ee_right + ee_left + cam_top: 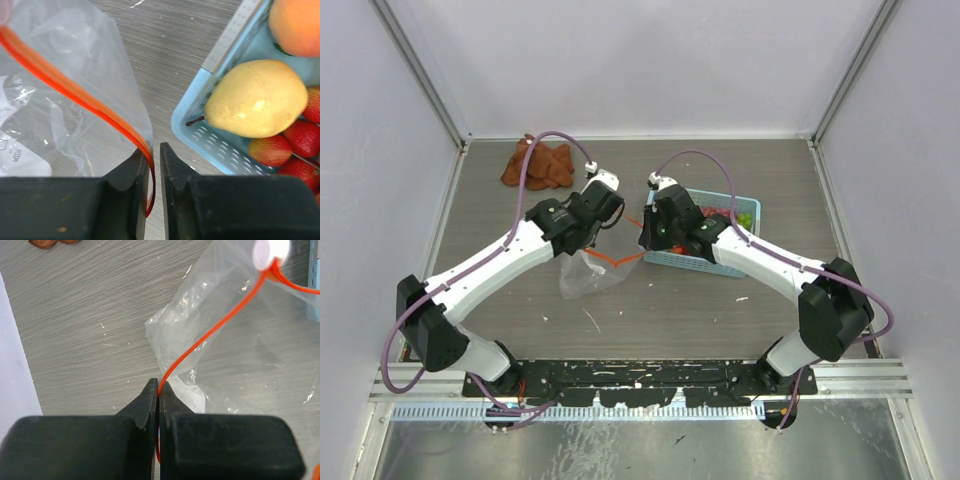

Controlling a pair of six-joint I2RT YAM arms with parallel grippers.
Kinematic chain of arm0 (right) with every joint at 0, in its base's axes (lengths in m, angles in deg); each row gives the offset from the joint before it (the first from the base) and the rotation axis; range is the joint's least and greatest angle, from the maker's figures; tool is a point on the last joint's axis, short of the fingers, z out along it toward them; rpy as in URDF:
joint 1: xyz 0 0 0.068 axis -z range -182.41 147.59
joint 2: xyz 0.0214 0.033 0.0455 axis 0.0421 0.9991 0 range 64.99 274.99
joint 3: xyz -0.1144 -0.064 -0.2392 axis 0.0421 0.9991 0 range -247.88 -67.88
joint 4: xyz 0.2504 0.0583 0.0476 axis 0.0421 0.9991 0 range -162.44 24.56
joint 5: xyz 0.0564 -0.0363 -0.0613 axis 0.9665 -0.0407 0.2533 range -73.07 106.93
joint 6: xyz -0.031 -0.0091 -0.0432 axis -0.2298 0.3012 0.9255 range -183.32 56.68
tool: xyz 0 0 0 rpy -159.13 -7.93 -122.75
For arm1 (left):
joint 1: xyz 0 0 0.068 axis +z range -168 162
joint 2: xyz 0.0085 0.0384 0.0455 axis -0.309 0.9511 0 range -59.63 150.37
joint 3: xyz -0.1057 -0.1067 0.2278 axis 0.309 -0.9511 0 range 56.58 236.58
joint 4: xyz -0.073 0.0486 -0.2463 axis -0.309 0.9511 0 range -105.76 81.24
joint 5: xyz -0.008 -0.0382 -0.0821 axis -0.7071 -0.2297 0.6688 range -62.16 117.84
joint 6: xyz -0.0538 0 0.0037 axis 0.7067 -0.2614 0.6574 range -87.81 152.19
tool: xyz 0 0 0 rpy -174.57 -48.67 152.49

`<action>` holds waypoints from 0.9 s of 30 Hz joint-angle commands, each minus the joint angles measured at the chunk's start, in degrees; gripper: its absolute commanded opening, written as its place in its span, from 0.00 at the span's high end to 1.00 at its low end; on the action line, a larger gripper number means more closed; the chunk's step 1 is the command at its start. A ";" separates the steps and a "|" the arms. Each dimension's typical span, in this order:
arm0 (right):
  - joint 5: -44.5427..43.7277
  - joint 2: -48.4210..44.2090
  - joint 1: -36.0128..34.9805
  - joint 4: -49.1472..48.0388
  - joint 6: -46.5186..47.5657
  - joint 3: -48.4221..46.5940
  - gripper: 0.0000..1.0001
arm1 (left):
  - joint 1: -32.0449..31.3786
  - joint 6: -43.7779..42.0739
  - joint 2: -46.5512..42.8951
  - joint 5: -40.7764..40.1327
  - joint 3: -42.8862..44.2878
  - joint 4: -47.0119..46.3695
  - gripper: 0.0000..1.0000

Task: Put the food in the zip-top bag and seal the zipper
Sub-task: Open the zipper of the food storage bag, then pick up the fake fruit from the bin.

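Observation:
The clear zip-top bag (588,277) is held up between my arms. Its orange-red zipper (215,330) runs up to a white slider tab (270,252). My left gripper (159,386) is shut on the zipper strip at one end of the bag's edge. My right gripper (155,148) has its jaws a narrow gap apart, and the zipper (75,92) passes between them against the left finger. The food sits in the light-blue basket (220,50): an orange-pink peach (300,25), a yellow pear (257,100) and red strawberries (272,150). The bag (60,110) looks empty.
The basket (748,208) stands right of centre, partly under my right arm. A brown cloth (537,165) lies at the back left. Grey walls enclose the table on three sides.

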 commanded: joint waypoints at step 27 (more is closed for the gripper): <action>4.24 -6.82 7.44 -3.16 5.39 1.57 0.14 | 0.53 7.64 4.46 -1.10 5.50 5.96 1.00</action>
